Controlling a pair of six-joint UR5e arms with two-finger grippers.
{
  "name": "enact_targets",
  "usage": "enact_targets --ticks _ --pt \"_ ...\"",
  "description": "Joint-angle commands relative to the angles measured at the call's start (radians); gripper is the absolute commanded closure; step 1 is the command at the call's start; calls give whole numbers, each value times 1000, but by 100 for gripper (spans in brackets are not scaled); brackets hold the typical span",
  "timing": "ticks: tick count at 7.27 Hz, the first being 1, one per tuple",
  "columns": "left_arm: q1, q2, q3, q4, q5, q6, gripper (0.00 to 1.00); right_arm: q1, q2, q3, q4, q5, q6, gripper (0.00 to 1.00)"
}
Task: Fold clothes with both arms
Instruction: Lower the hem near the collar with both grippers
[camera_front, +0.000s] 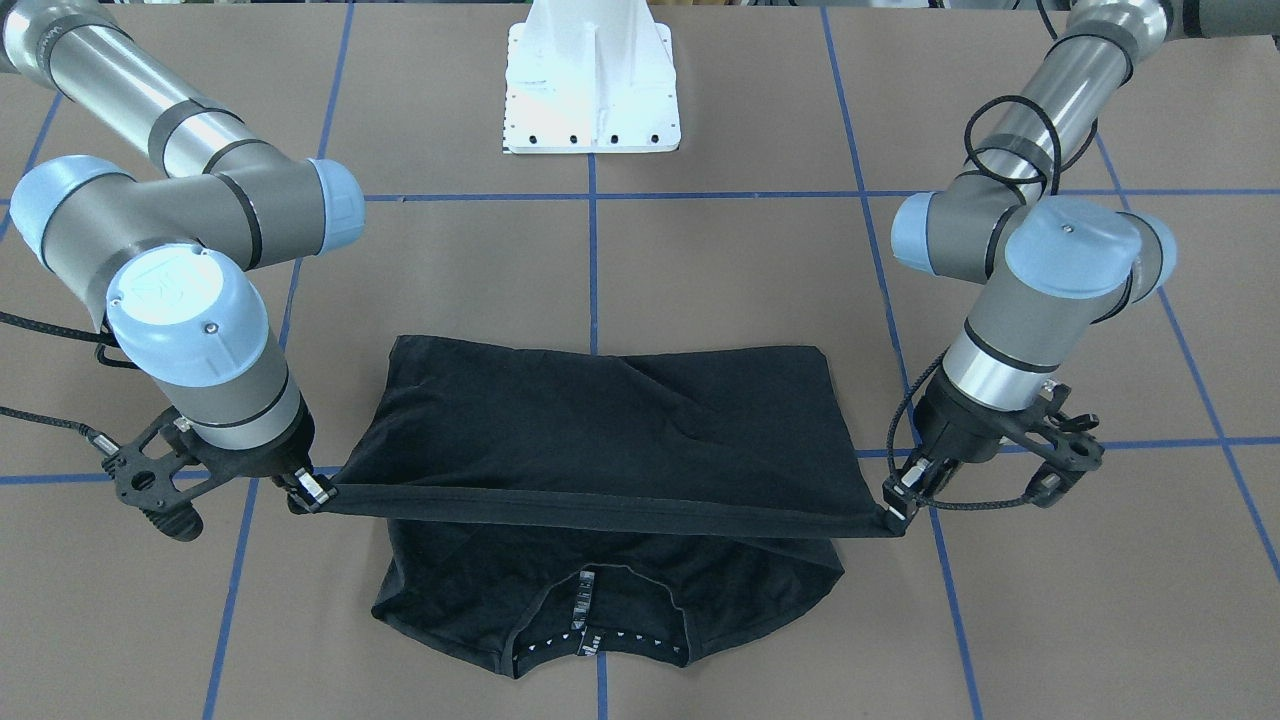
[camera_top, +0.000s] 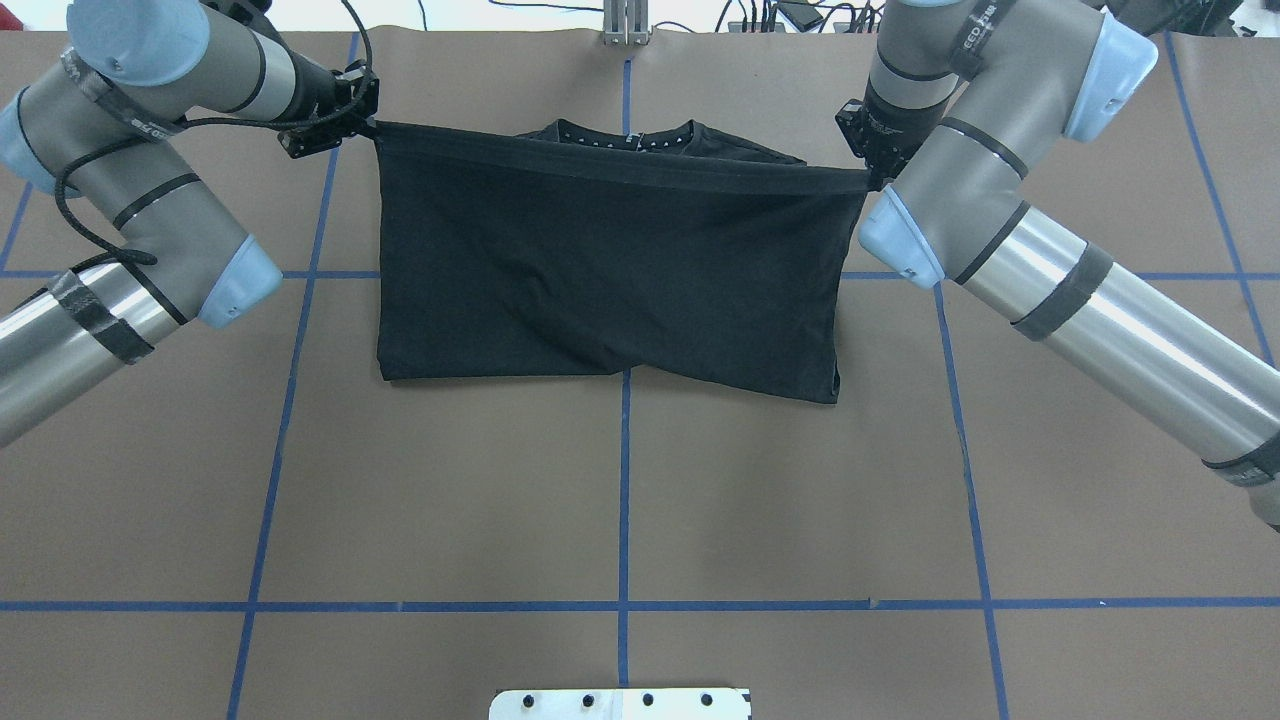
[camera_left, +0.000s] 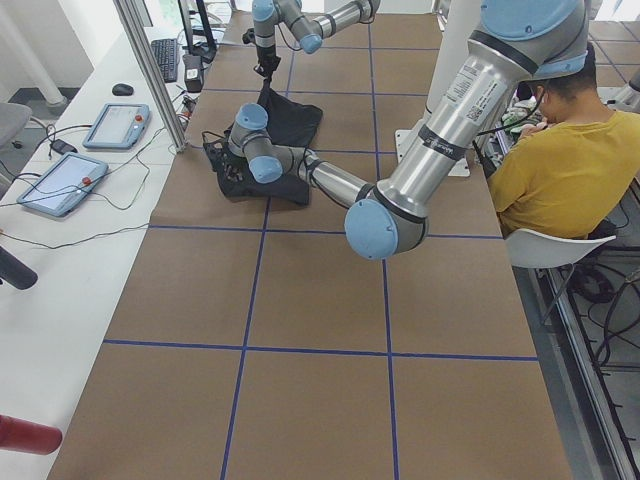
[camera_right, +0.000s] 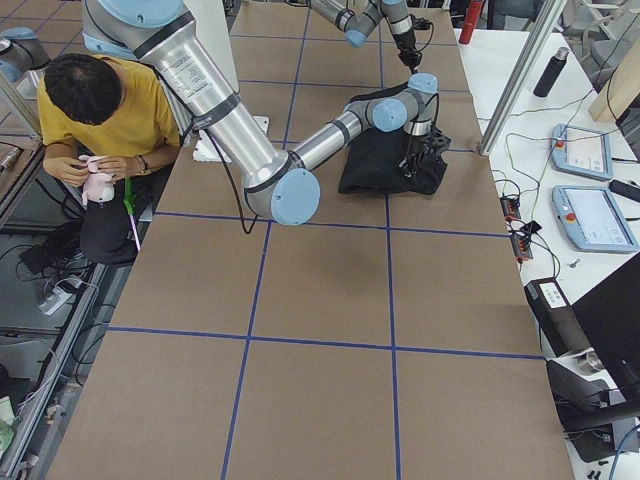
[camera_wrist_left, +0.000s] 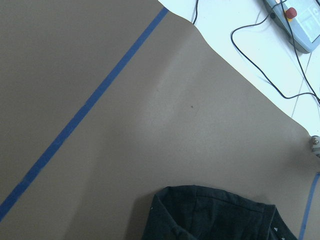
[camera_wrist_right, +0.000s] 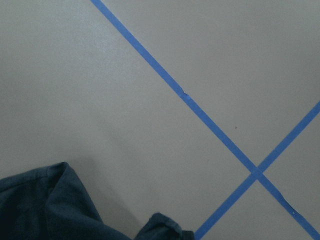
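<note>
shirt (camera_front: 600, 420) mid-frame, hem pulled taut. left gripper (camera_front: 893, 510) pinching its corner at frame right, right gripper (camera_front: 310, 492) pinching the one at frame left (front view, so mirrored). collar bottom centre.

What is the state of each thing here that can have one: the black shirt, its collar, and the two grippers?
T-shirt: partly folded, one edge lifted and stretched taut between both grippers, the rest lying on the table.
Collar: flat on the table, not yet covered by the lifted edge.
Left gripper: shut on one corner of the lifted edge.
Right gripper: shut on the other corner.
</note>
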Motion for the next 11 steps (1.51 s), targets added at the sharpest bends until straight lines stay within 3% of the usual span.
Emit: enact_targets --ticks 1,7,9,10,11 --pt "1 -13 45 -10 18 17 100 -5 16 -133 163 -16 4 100" --pt "27 -48 158 -87 62 17 100 -13 34 -161 182 -16 11 100" --pt "33 -47 177 -90 76 17 100 -13 92 -228 188 -14 13 100" --pt "33 -47 198 -118 77 17 94 -8 105 -264 214 -16 11 100" --pt "34 -39 216 -156 77 17 77 -8 112 -299 260 -14 13 98"
